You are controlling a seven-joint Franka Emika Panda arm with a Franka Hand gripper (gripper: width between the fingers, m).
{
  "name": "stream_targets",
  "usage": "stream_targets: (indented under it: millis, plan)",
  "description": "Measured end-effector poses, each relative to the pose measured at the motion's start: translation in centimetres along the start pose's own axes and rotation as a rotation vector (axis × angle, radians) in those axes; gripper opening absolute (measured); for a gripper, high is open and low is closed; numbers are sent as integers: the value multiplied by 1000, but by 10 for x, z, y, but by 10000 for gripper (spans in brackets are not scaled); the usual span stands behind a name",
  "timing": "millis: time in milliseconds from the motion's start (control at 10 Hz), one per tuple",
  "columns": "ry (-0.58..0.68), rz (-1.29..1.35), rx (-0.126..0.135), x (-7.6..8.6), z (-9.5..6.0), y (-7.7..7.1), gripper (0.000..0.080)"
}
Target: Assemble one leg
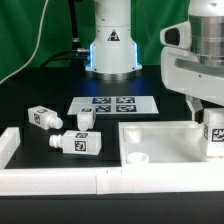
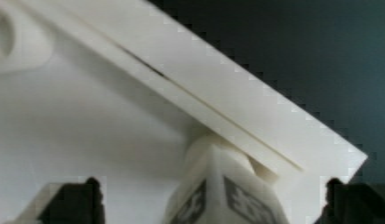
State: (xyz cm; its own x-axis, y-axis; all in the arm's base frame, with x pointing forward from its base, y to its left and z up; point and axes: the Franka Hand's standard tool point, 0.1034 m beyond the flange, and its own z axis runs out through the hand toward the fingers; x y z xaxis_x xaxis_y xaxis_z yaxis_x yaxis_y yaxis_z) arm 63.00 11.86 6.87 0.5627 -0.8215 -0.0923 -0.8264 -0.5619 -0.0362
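Observation:
One leg (image 1: 213,136) stands upright in the corner of the big white square panel (image 1: 160,130) at the exterior view's right. My gripper (image 1: 207,118) is right above it, open. In the wrist view the leg (image 2: 226,185) sits between my fingers (image 2: 73,202) with a clear gap on each side, next to the panel's raised rim (image 2: 207,95). My gripper (image 2: 207,205) holds nothing. Three more legs lie on the black table at the exterior view's left: one (image 1: 42,117), one (image 1: 85,118) and one (image 1: 78,142).
The marker board (image 1: 115,103) lies behind the panel, in front of the robot base (image 1: 112,45). A low white wall (image 1: 60,182) runs along the table's front, with a side piece (image 1: 8,147) at the exterior view's left. A round socket (image 1: 138,157) shows in the panel.

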Motion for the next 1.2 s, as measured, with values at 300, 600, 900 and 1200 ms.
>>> stream_targets:
  millis: [300,600,900,1200]
  plan:
    - [22,-346,-19,5,-1,2,647]
    - [66,-645,-45,9,-2,-2,536]
    - [67,-579,-44,9,-2,-2,283]
    - [71,-370,-35,9,-2,-2,284]
